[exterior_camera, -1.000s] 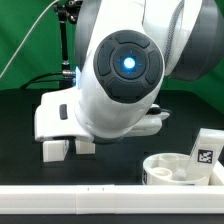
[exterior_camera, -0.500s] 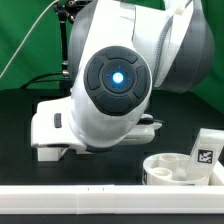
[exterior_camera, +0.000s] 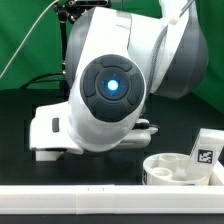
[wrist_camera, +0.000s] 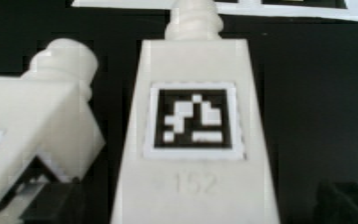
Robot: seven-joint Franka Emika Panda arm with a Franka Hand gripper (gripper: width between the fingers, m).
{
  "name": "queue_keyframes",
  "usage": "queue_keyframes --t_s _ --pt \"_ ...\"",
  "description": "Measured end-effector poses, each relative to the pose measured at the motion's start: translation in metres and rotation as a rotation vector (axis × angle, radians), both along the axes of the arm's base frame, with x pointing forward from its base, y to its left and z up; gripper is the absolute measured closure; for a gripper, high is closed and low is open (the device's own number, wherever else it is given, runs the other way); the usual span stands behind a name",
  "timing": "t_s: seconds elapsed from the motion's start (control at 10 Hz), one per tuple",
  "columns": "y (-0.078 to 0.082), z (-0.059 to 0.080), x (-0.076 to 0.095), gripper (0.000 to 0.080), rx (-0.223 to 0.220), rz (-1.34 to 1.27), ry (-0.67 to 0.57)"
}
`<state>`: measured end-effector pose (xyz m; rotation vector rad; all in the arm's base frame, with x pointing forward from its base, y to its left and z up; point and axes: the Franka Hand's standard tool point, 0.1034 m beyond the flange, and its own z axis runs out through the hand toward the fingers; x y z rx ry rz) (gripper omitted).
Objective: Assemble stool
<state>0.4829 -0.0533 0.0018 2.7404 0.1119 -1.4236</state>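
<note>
Seat (exterior_camera: 163,180) near tagged leg (exterior_camera: 207,150)

On black table (exterior_camera: 15,125): rimmed seat (exterior_camera: 172,170), tagged leg (exterior_camera: 206,150) near it, white rail (exterior_camera: 90,200) across foreground; in wrist view, pegged leg (wrist_camera: 194,130) beside second leg (wrist_camera: 43,110).

This is a robotics lab rig: a large white robot arm (exterior_camera: 110,90) looms over a black desk (exterior_camera: 15,130) before a green backdrop (exterior_camera: 30,40). White stool parts (wrist_camera: 194,120) bear black-and-white square tags (exterior_camera: 205,155), and a white rail (exterior_camera: 60,200) edges the desk.
</note>
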Motion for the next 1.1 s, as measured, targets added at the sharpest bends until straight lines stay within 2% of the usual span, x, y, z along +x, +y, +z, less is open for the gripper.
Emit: queue_keyframes --t_s 0.2,0.3,0.4,0.6,0.7,1.0,1.1 --pt "0.0 0.0 -0.001 0.0406 0.001 0.0 -0.001" --pt "0.0 0.0 -0.001 0.0406 0.001 -0.001 -0.001" --pt "0.0 0.0 -0.001 0.0463 0.001 -0.001 -0.002" --pt "0.0 0.003 0.004 0.0463 0.003 0.002 -0.01" --pt "0.002 0.011 0.012 0.0463 0.01 0.007 -0.016" --pt "0.012 0.054 0.042 0.0463 0.014 0.01 -0.017" --pt "0.019 0.068 0.052 0.0463 -0.003 0.008 -0.047"
